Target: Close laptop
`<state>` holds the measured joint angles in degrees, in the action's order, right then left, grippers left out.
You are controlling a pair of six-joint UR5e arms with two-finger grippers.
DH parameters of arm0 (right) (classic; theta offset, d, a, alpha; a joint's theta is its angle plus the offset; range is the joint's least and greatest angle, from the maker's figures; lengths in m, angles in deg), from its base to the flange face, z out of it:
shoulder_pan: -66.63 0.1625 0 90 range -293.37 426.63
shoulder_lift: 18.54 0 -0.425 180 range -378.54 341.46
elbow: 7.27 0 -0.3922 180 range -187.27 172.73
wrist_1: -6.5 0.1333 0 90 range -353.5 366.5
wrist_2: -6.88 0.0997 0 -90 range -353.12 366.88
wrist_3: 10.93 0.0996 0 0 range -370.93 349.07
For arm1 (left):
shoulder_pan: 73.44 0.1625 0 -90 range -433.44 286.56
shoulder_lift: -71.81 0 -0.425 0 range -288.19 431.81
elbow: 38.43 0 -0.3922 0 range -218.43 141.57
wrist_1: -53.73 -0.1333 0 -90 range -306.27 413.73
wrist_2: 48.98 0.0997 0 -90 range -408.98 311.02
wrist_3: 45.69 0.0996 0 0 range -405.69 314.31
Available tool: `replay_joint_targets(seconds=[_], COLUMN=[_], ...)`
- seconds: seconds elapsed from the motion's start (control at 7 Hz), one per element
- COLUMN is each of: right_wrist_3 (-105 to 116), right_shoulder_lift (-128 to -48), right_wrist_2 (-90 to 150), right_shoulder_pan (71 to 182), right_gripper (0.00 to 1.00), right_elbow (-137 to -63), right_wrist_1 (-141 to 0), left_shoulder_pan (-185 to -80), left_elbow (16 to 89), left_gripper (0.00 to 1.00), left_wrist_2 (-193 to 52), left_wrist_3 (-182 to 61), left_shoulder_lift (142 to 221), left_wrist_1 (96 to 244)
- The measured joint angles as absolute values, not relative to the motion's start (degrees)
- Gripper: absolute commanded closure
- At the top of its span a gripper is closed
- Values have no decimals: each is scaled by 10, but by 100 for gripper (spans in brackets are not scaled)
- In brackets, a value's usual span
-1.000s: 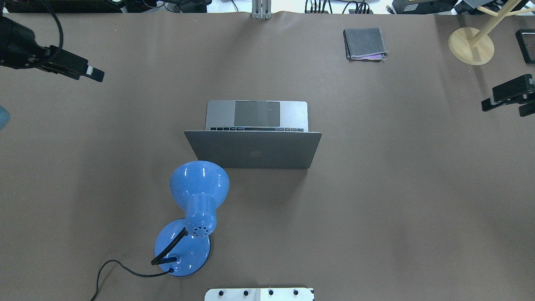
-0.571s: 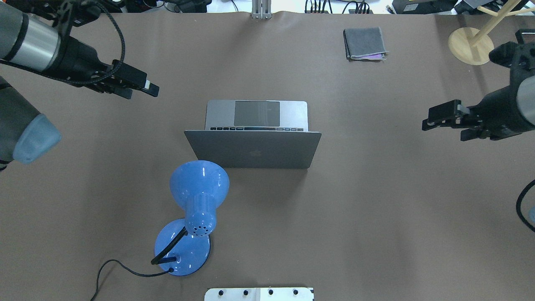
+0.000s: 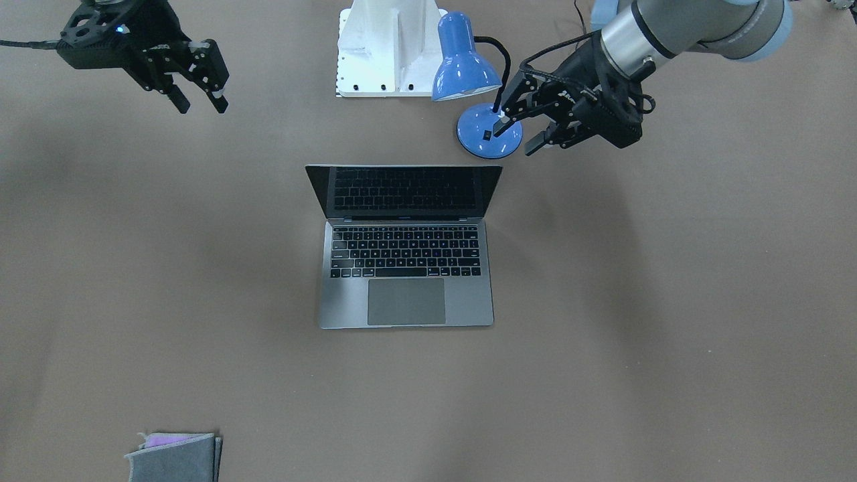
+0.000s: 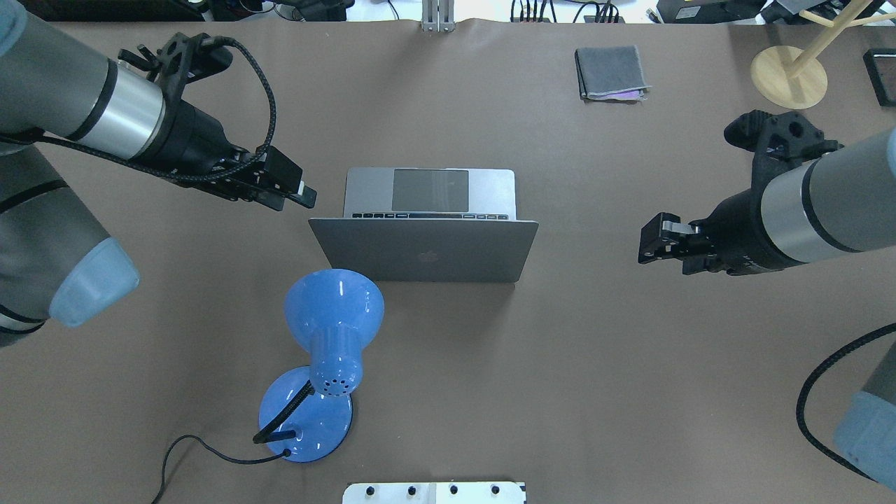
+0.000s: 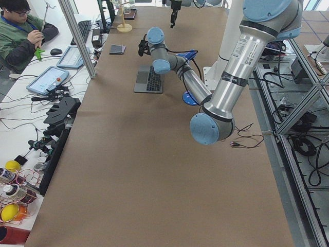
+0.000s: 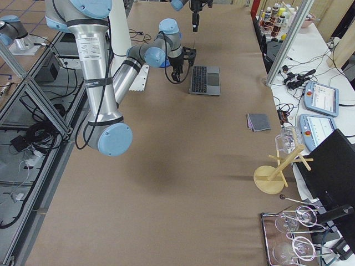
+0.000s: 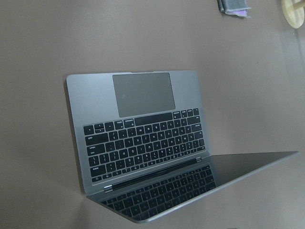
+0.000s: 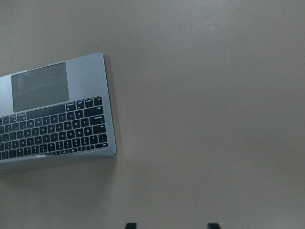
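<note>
The laptop [image 4: 423, 250] stands open in the middle of the table, lid up, dark screen facing away from the robot base. The front view shows its keyboard and trackpad [image 3: 406, 301]. My left gripper [image 4: 305, 198] hovers open and empty just off the laptop's left edge, above the table; in the front view it [image 3: 517, 137] is near the lamp base. My right gripper [image 4: 647, 246] is open and empty, well to the right of the laptop; its fingertips [image 8: 130, 225] show at the bottom of the right wrist view. The left wrist view shows the laptop [image 7: 138, 143] below.
A blue desk lamp [image 4: 332, 315] with a black cord stands close to the lid's near left corner. A folded grey cloth [image 4: 611, 72] and a wooden stand [image 4: 787, 75] lie at the far right. The white robot base [image 4: 434, 493] is at the near edge.
Both arms have moved in from the table's sides toward the laptop, the left one now close to its left edge. The laptop and lamp have not moved.
</note>
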<state>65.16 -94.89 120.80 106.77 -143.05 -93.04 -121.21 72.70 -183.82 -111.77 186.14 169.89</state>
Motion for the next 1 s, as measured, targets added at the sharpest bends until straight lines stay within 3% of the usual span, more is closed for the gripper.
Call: replay_joint_targets(seconds=[0.43,1.0], right_wrist_3=[706,790], right_shoulder_lift=[-878,-789], right_wrist_2=[1177,1110], right_shoulder_pan=[1010,942], right_gripper=[100,100], right_elbow=[-1425,-1358], right_wrist_1=[-1001,-1015], left_shoulder_pan=[-1174,-1165], left_elbow=[725,709], left_gripper=[100,100], left_wrist_2=[-1813,-1811], left_wrist_3=[-1163,-1167], left_shoulder_lift=[1861,1861], left_wrist_1=[1690,1689])
